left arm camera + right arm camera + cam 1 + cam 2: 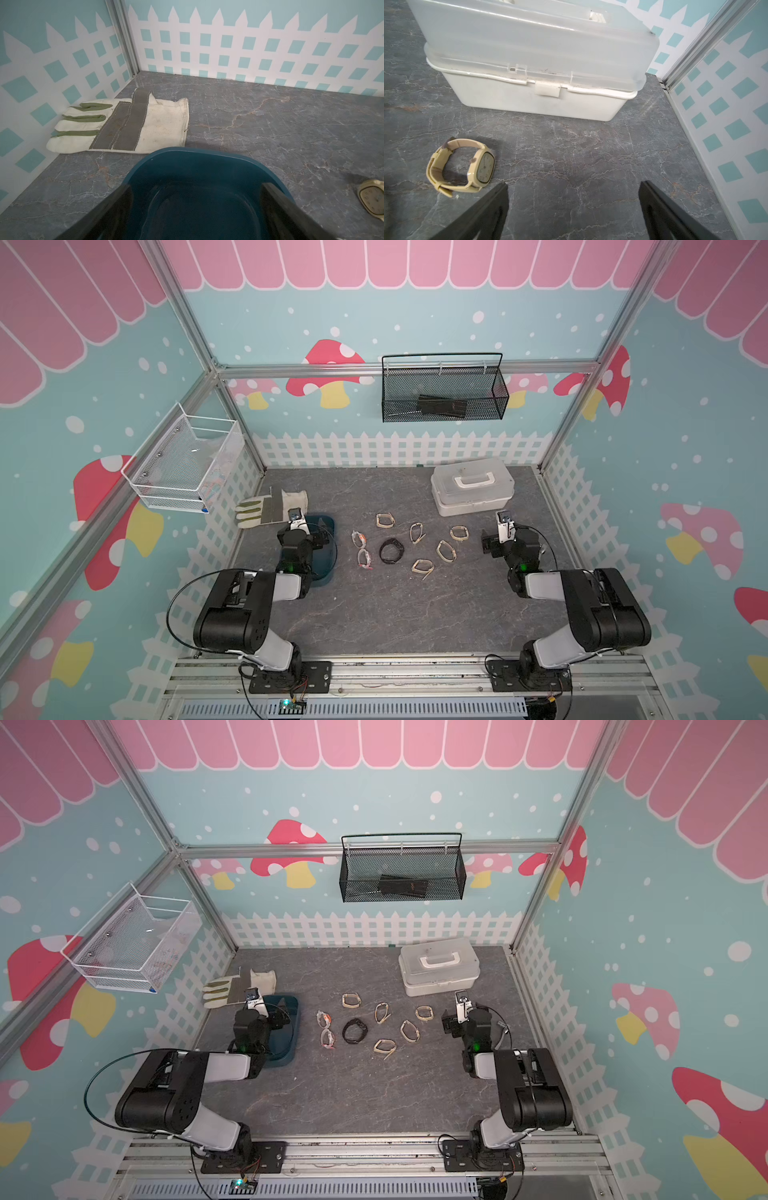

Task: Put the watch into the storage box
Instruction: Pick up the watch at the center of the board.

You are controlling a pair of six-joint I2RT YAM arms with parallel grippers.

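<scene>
Two arms dwarf everything else, and each ends in a pincer spread wide and holding nothing. The left pincer (196,186) hangs over the storage box (207,153). The right pincer (574,184) hangs over bare surface (374,614) near the right edge, in front of the white lidded case (471,487).

I judge the task to be at its first step. No watch is lifted, and the part of the box's inside seen from the left wrist is empty. The next move calls for choosing one watch, lowering the fingers astride its strap or body, closing, and carrying it across to the box. A beige watch (463,166) lies just beside the right pincer and looks the handiest.

Counted, from large to small:
- Two wire mesh baskets hang on the walls, one white (183,464) and one black (442,391).
- One white lidded case sits near the far right corner.
- One storage box lies by the left edge, partly under the left arm.
- One work glove (270,508) lies between the box and the far left corner.
- Mid-surface lie five beige watches and one black watch (391,551).
- Beside them are two clear-wrapped items (358,538), probably watches too, though they are too small to tell.
</scene>
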